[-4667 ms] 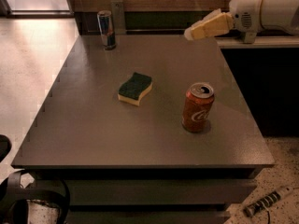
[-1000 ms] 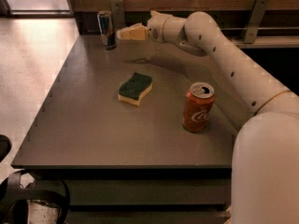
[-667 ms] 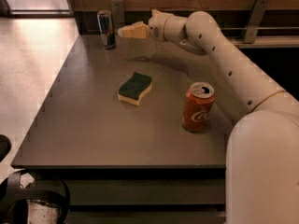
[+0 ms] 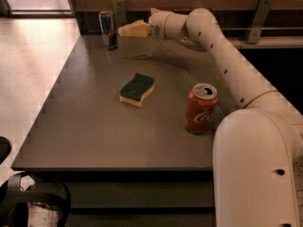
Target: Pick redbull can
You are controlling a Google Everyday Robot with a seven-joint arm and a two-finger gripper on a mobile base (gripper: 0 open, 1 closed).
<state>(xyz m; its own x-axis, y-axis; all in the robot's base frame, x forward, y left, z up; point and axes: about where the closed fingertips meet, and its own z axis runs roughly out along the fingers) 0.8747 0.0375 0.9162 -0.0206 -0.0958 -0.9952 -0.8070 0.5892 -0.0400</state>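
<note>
1. A white jointed robot arm (image 4: 222, 56) is spanning a dark grey flat table (image 4: 94, 126), and its cream-coloured two-finger gripper (image 4: 122, 30) is hovering low over the far edge of the tabletop.
2. The tall, slim blue-and-silver redbull can (image 4: 108, 30) is standing upright just to the left of the gripper's tip as seen here, level with it; whether the two are touching cannot be told.
3. Whether the gripper is spread or pressed together cannot be told.
4. A green-topped yellow rectangular sponge (image 4: 137, 89) is lying flat, well apart from the gripper, on the side nearer the camera.
5. A wider orange-red cola can (image 4: 200, 109) is standing upright to the gripper's right and much nearer the camera.
</note>
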